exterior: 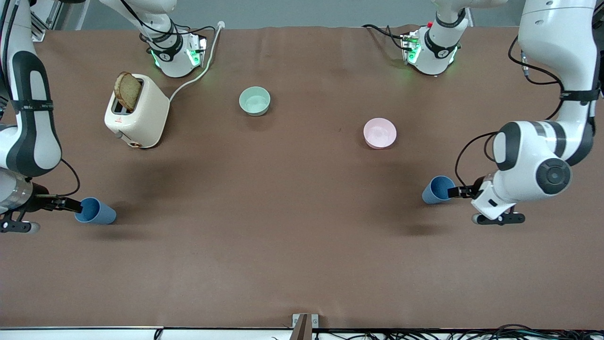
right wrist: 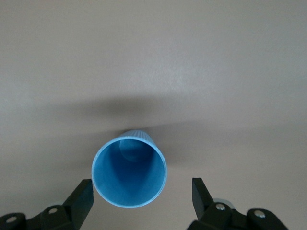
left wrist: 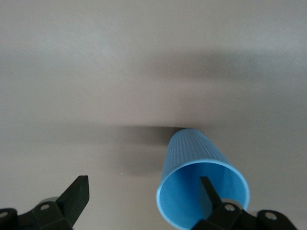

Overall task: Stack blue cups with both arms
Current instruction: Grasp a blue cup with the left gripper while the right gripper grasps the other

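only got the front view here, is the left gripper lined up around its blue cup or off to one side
observer: off. the left gripper is open, with one finger inside the mouth of the blue cup and the second outside it.
operator: and the right one
observer: the right gripper is open, with the other blue cup mouth-on between its fingers, one on each side.
operator: anything in that cup
observer: no, its bare bottom shows.

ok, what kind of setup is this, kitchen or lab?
Most likely a robot lab bench staged with kitchen props: two white arms bolted along the edge of a brown-covered table, a toaster with a bread slice, and loose cables along the near rim.
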You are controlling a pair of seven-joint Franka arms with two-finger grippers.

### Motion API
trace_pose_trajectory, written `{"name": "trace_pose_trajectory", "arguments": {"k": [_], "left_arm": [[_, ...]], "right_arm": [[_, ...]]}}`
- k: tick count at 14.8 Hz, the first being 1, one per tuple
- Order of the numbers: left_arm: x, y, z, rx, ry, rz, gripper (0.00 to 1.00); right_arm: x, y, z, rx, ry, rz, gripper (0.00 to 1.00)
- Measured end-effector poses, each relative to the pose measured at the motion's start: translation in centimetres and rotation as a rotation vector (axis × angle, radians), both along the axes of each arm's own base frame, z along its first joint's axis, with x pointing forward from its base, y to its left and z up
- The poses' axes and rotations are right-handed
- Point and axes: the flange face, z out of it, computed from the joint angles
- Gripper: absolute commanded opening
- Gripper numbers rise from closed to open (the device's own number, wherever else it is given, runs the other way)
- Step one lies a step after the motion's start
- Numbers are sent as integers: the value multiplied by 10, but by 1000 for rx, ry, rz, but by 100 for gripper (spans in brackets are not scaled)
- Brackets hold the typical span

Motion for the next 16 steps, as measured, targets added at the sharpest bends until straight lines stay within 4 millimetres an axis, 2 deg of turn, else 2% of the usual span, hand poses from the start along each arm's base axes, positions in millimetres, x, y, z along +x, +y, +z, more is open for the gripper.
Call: {"name": "trace_pose_trajectory", "arguments": {"k": [3,5,7,9,10,12,13,14,16], "left_arm": [[-11,-5,-17,-4,1,-8,95],[-12,-7,-18,-4,3,-11,81],[-13,-8,-19,-4,6,-13,51],[-15,-8,-22,-4,12,-14,15],[-15,-8,-23,-4,14,-14,1],[-16,-8,-25,-3,17,-14,0],[-16,-8,-25,-3,17,-14,0],[-16,-8,-25,-4,17,-15,0],[-16,-10,-23,-7,15,-16,0]], "right_arm": [[-3,-4,-18,1,8,-5,86],[-5,-8,-31,-2,2,-8,85],[-7,-9,-44,-7,-9,-8,82],[-9,-8,-53,-7,-7,-8,70],[-9,-8,-57,-6,-4,-7,59],[-9,-8,-60,-6,-2,-7,31],[-9,-8,-60,-6,-2,-7,22],[-10,-9,-61,-6,-2,-8,16],[-11,-13,-61,-6,0,-15,15]]}}
